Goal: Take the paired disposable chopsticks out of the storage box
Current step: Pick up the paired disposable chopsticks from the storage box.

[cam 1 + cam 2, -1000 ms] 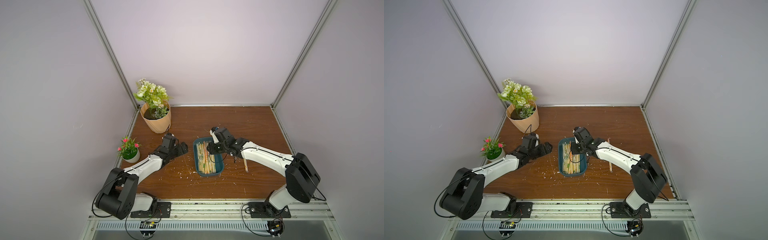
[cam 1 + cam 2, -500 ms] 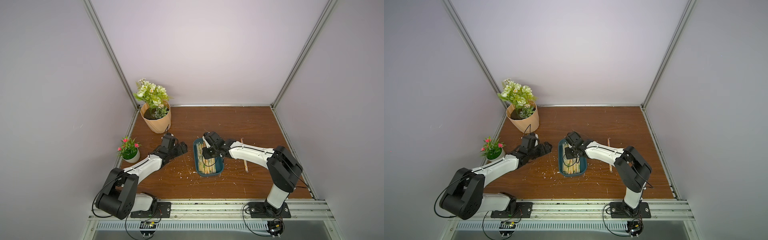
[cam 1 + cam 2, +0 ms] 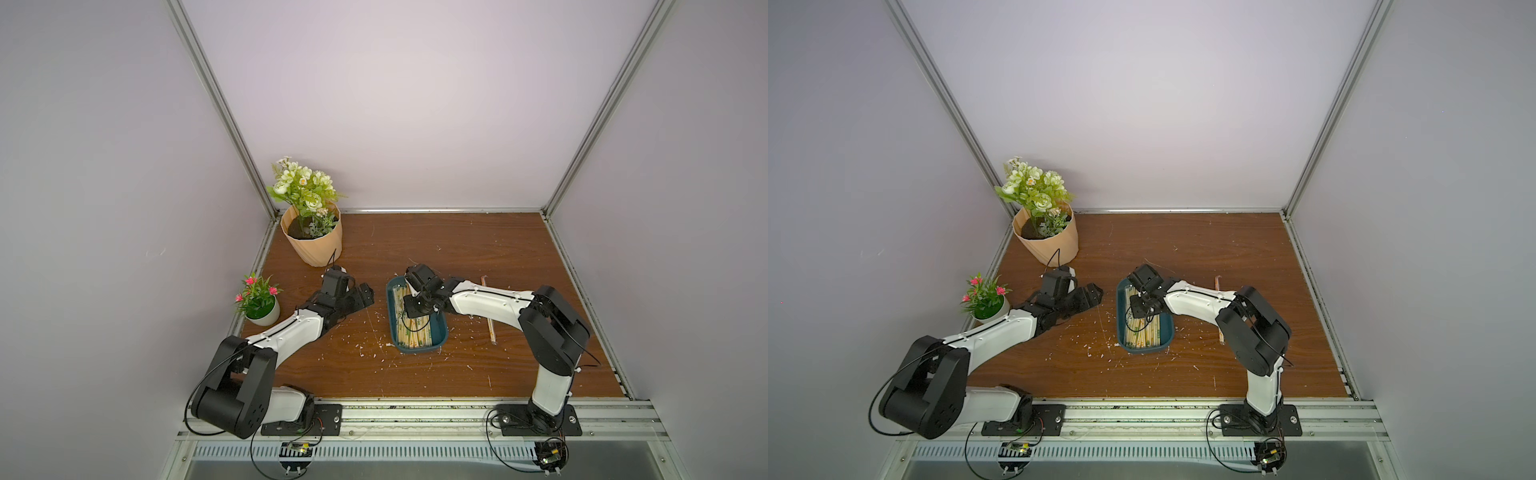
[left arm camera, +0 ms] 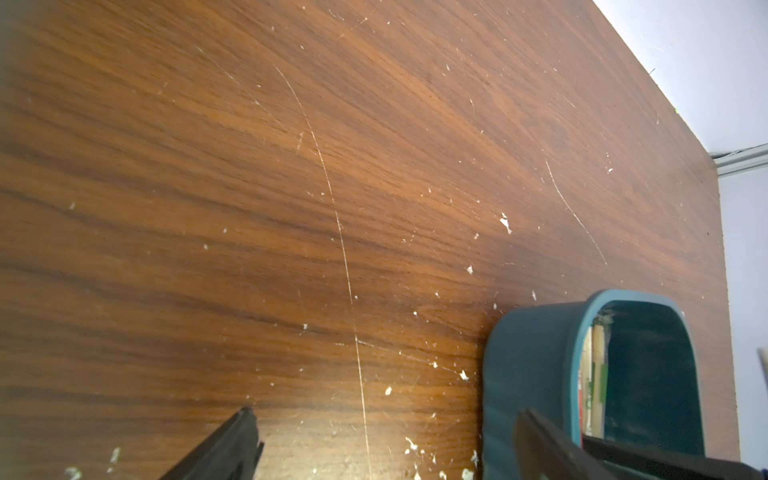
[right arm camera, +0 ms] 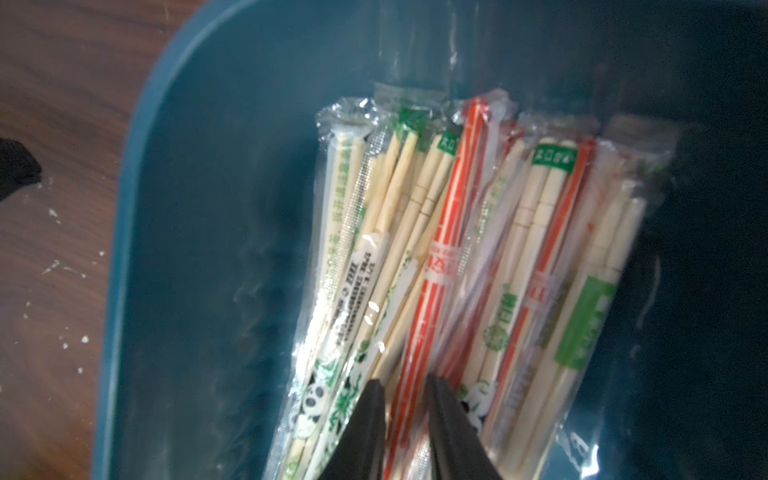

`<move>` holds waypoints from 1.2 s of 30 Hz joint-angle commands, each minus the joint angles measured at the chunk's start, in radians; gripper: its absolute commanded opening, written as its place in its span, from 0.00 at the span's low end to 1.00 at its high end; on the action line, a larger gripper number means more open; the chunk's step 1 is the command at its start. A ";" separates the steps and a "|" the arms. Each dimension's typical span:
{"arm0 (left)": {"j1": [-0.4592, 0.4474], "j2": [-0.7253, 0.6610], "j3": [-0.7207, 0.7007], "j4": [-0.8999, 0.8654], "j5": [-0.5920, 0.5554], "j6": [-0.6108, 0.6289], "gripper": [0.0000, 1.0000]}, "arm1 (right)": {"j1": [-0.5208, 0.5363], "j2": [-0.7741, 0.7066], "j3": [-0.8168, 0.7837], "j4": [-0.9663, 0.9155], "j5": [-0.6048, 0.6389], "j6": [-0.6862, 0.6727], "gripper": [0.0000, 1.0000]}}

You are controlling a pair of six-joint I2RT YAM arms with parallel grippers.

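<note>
The dark teal storage box [image 3: 417, 352] [image 3: 1144, 350] lies mid-table with several sleeved paired disposable chopsticks [image 3: 415, 332] [image 3: 1144, 332] inside. My right gripper [image 3: 415, 308] [image 3: 1139, 311] reaches down into the box over the far half of the pile. In the right wrist view its gripper [image 5: 405, 386] is closed round one orange-striped pair [image 5: 446, 249], with a black finger on each side of the sleeve. My left gripper [image 3: 365, 295] [image 3: 1094, 293] [image 4: 386, 412] stands open and empty just left of the box [image 4: 528, 353], low over bare wood.
A peach flower pot [image 3: 313, 245] stands at the back left and a small white pot of pink flowers [image 3: 259, 307] sits by the left wall. One sleeved pair [image 3: 487, 307] lies on the table right of the box. White flecks dot the wood.
My right gripper has moved left over the box, dropped onto the pile and narrowed its jaws round the orange-striped pair. The left arm has stayed put.
</note>
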State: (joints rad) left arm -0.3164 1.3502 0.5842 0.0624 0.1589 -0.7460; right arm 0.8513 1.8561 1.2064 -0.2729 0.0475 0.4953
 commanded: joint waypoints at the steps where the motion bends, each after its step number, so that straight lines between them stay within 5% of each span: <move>1: 0.011 0.001 -0.012 0.014 0.013 0.020 0.98 | 0.004 0.000 0.037 -0.023 0.008 -0.015 0.21; 22: 0.011 -0.017 0.006 0.010 0.047 0.034 0.98 | -0.013 -0.134 0.048 -0.068 0.046 -0.008 0.10; 36: 0.011 -0.044 0.037 -0.021 0.078 0.055 0.98 | -0.165 -0.315 0.018 -0.068 0.000 -0.015 0.08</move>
State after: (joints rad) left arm -0.3145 1.3296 0.5934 0.0612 0.2180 -0.7097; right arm 0.7227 1.6077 1.2243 -0.3271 0.0395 0.4973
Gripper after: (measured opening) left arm 0.980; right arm 0.105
